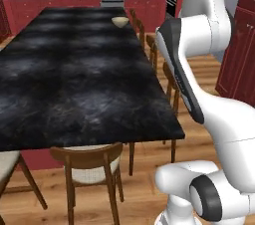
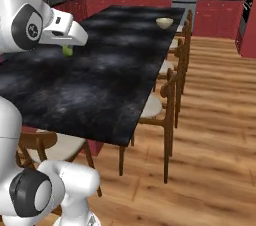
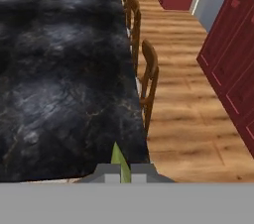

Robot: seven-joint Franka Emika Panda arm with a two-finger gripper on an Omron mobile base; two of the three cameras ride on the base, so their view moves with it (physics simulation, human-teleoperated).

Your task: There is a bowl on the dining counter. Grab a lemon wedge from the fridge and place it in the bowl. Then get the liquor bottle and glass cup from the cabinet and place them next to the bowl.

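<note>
A: From the left base view I've got the bowl far down the dining counter, near its right edge.

B: And the right base view?

A: The lemon wedge peeks out under the hand, bowl well ahead.

B: Hand view?

A: The gripper is closed on the wedge, tip poking up between the fingers. I'd judge it light, soft and slippery, so I'm pinching its flat flanks gently. The bowl sits far off, top of frame.
</note>
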